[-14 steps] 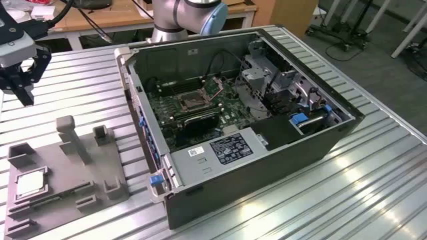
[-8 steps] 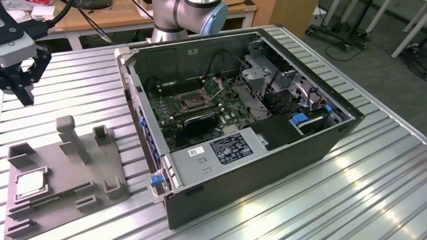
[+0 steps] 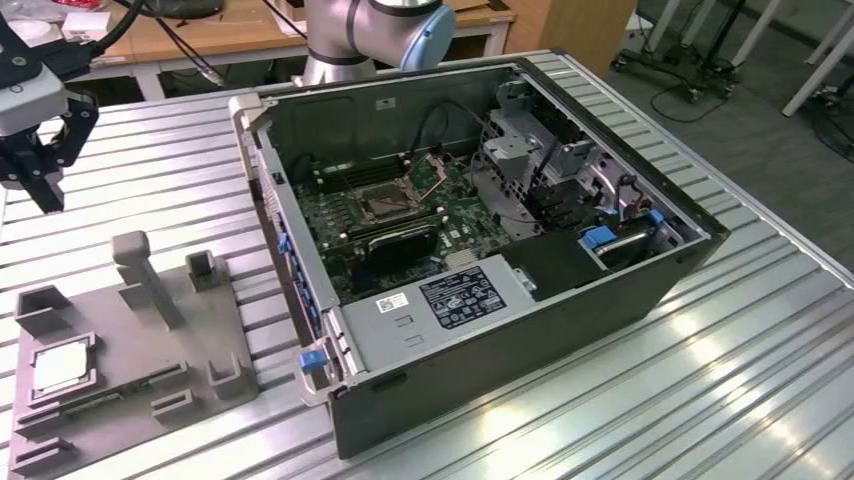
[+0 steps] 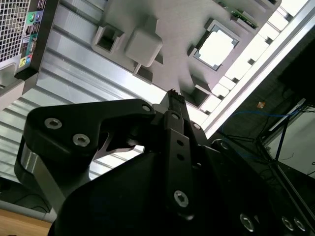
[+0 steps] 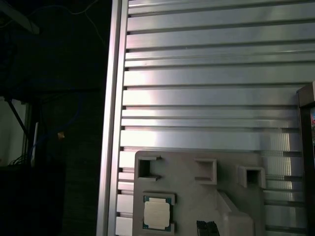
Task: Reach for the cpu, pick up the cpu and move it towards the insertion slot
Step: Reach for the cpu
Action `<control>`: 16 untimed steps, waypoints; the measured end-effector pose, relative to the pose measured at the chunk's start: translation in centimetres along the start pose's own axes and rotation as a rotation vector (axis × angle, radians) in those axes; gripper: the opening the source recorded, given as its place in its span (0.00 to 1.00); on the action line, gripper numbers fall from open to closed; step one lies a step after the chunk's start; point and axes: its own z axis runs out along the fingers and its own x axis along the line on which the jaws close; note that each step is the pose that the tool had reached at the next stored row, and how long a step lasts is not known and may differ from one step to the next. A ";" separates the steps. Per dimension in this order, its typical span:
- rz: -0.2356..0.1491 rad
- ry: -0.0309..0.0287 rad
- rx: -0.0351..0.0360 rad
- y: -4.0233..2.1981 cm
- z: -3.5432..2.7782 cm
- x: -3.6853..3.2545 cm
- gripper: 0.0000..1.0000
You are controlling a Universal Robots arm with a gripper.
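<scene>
While the cpu point(image 3: 60, 372) lies flat in the grey tray point(image 3: 140, 405) on the slatted surface point(image 3: 160, 150), the pincer point(image 3: 48, 195) hangs well clear of it, narrowed and empty.

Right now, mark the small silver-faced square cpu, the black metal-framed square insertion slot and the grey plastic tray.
cpu point(image 5: 156, 215): first wrist view, centre of its pale face.
insertion slot point(image 3: 382, 204): exterior view, its dark middle.
grey plastic tray point(image 3: 134, 346): exterior view, bare flat base.

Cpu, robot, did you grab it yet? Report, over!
Gripper hovers over table, short of grey tray. Cpu lying in its recess, untouched. Nothing in between.
</scene>
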 end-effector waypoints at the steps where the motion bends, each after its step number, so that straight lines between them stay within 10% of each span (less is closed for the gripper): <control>1: 0.000 0.0000 0.0000 0.00 0.00 0.00 0.10; 16: 0.000 0.0000 0.0000 0.00 0.02 0.26 0.10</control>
